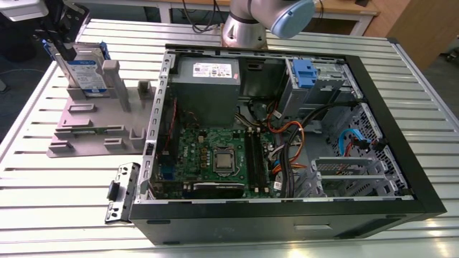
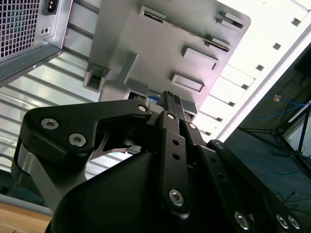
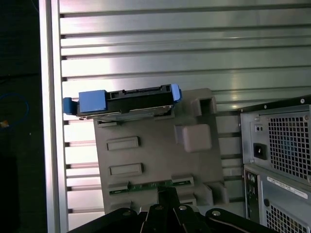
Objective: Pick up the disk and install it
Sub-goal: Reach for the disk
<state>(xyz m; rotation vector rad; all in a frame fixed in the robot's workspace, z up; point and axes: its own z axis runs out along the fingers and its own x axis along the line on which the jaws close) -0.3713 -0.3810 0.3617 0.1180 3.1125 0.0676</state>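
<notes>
The disk (image 1: 85, 71) stands upright on its edge in the grey plastic stand (image 1: 93, 126) at the exterior view's left, beside the open computer case. Its white-and-blue label faces the camera, with the blue bracket round its edges. My gripper (image 1: 62, 42) hangs over the disk's upper corner in the exterior view. In the first wrist view the disk (image 3: 125, 101) shows edge-on at the stand's (image 3: 155, 145) far end, apart from my gripper (image 3: 167, 195). Its fingers lie together and hold nothing. In the second wrist view the gripper (image 2: 170, 99) points at the stand (image 2: 170, 39).
The open computer case (image 1: 401, 177) lies on the slatted metal table (image 1: 64, 226), with a grey power supply (image 1: 206, 80), a motherboard (image 1: 222, 156), cables and a drive bay with a blue bracket (image 1: 305, 72). A loose black bracket (image 1: 120, 191) lies by the case's corner. The arm's base (image 1: 244, 29) stands behind the case.
</notes>
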